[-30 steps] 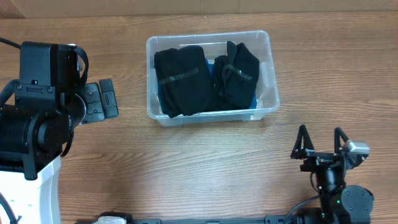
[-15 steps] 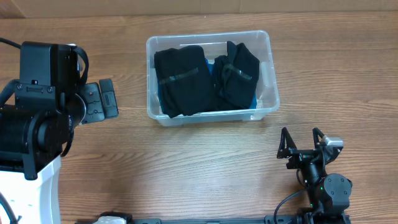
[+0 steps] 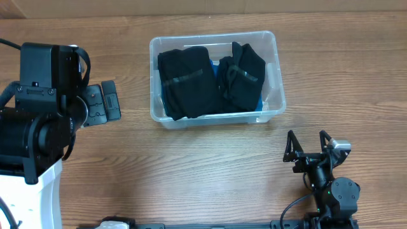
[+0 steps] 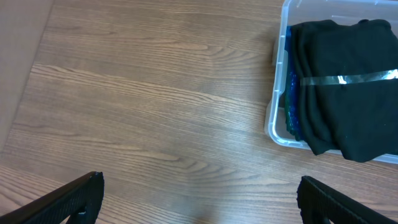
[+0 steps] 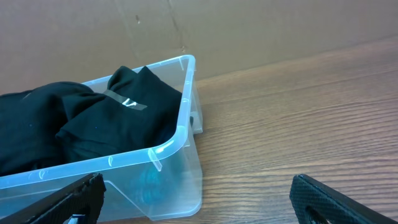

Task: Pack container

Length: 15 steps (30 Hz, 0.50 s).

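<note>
Evidently the clear plastic container (image 3: pixel 216 118), sitting mid-table (image 3: pixel 191 178) and filled with folded black garments (image 3: pixel 187 83), looks light, stiff-walled and slippery; its rim lips suit gripping. The left fingers (image 3: pixel 112 102) and right fingers (image 3: pixel 292 145) are spread and empty.

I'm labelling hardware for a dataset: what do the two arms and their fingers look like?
Both are black. The left arm is bulky black housings on a white base, with a black cable. The right arm is slimmer, with a small silver block and thin pointed fingers.
</note>
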Available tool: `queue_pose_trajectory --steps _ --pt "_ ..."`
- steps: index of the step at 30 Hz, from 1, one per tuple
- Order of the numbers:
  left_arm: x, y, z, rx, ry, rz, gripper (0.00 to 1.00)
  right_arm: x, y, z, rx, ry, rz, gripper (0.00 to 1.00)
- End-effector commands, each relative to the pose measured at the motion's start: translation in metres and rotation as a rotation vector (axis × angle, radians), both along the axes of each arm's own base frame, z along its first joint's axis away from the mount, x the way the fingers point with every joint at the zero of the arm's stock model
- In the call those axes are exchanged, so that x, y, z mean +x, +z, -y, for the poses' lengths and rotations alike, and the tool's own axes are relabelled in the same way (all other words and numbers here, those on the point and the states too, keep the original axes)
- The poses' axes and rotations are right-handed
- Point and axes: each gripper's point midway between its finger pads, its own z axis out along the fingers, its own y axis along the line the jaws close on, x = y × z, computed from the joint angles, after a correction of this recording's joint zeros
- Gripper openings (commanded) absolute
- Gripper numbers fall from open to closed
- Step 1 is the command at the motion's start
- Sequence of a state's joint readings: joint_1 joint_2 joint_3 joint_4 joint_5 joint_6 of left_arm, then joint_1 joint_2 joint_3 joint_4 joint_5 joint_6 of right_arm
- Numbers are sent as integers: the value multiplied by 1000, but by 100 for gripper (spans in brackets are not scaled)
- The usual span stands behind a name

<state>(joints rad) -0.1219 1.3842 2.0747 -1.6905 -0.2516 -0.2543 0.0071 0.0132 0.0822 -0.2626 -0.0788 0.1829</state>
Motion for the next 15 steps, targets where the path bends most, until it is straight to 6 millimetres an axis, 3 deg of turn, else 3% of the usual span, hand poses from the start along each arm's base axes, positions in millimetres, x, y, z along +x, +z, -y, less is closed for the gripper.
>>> queue_pose_trajectory --steps 1,3,5,8,11,15 --pt "-9 10 -4 13 0 38 100 0 1 0 0 2 9 100" --pt "-8 25 -11 11 21 158 100 0 1 0 0 2 9 100" --pt "3 40 2 -80 -77 350 100 0 1 0 0 2 9 100" --pt "0 39 19 -97 -247 512 100 0 1 0 0 2 9 100" --pt "-12 17 20 -88 -263 619 100 0 1 0 0 2 9 100" --pt "-39 -45 22 -84 -269 655 100 0 1 0 0 2 9 100"
